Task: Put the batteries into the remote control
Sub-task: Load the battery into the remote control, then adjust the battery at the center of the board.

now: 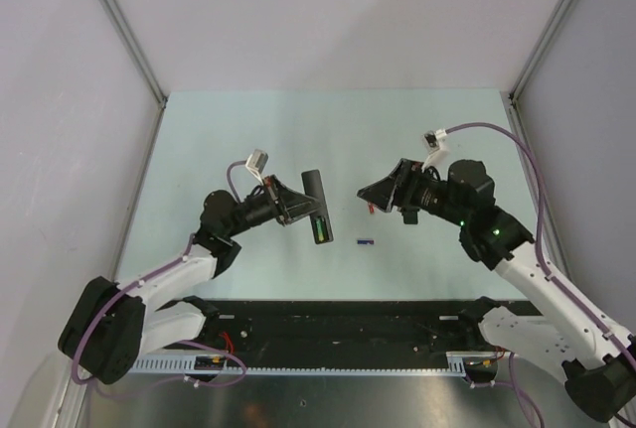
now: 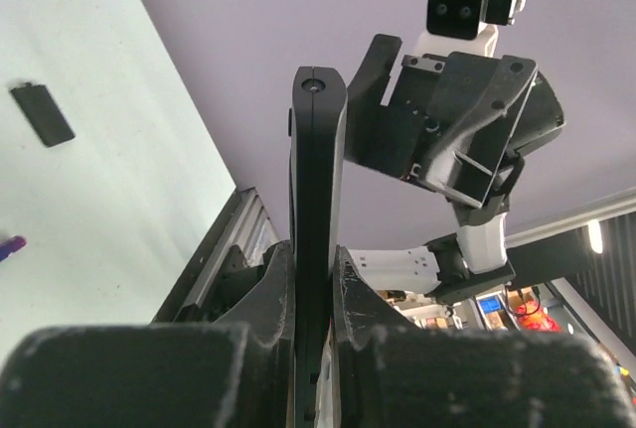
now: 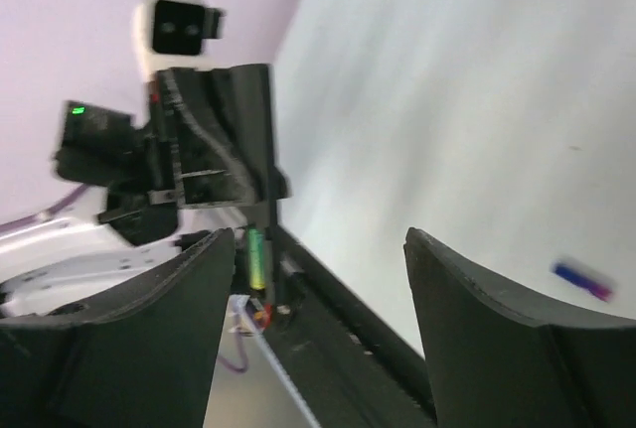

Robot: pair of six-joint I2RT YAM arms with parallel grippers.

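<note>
Two tools | left tool [image 1: 300, 212] pinches remote control [image 1: 313, 188] | right tool [image 1: 370, 196] spread | green battery [image 1: 320, 228] seated inside

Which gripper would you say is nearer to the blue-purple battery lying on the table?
Right. The right gripper, open, hangs just beyond the blue-purple battery; the left gripper, shut on the remote control, sits farther off to its left.

A pale mint worktop [image 1: 248, 140], evenly lit, is closed in by a plain lilac-grey back wall [image 1: 338, 11] and matching side walls [image 1: 50, 100], which meet at slanting metal posts [image 1: 119, 21]. A black strip [image 1: 348, 324] runs along the near edge. The left wrist view catches a bright light bar [image 2: 594, 236] in a darker room beyond.
</note>
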